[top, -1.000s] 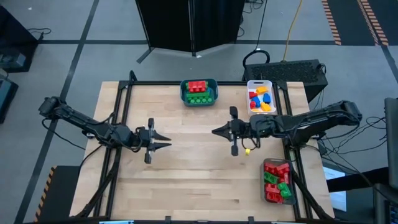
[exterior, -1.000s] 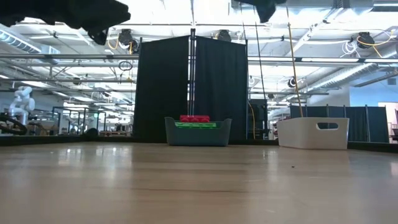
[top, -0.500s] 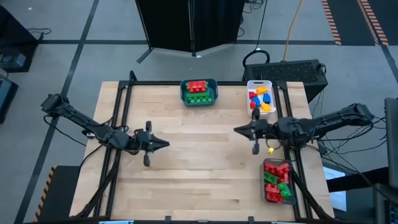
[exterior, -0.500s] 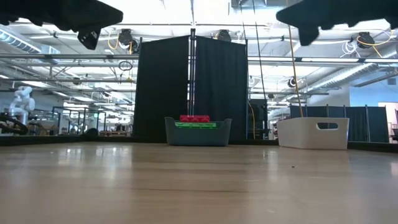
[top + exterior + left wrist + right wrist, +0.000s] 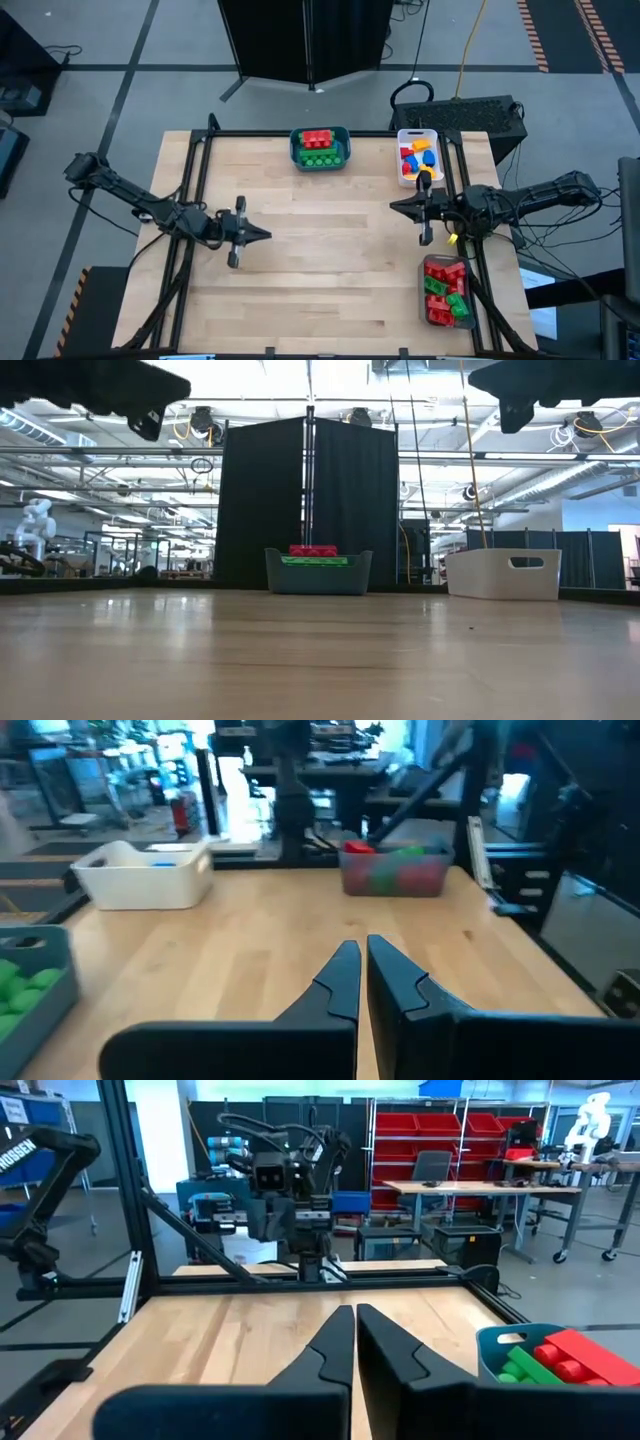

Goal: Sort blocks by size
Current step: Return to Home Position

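The blocks lie in three bins. Red and green ones fill the teal bin [image 5: 320, 147] at the far edge. Blue, yellow and red ones sit in the white bin [image 5: 419, 157] at the far right. Red and green ones sit in the clear bin [image 5: 443, 290] at the near right. My left gripper [image 5: 266, 234] hangs shut and empty above the table's left half, pointing right. My right gripper [image 5: 392, 207] hangs shut and empty near the right edge, pointing left. The wrist views show each pair of fingers, the left [image 5: 362, 948] and the right [image 5: 353, 1315], closed with nothing between them.
Bare wood lies between the two grippers. A black frame rail [image 5: 300, 133] borders the table. In the low view the teal bin [image 5: 318, 570] and the white bin [image 5: 503, 573] stand at the far edge, and both arms are high above the table.
My right gripper has drawn back toward the table's right edge, staying shut and empty. My left gripper has shut its fingers, which stood a little apart, and has kept its place.
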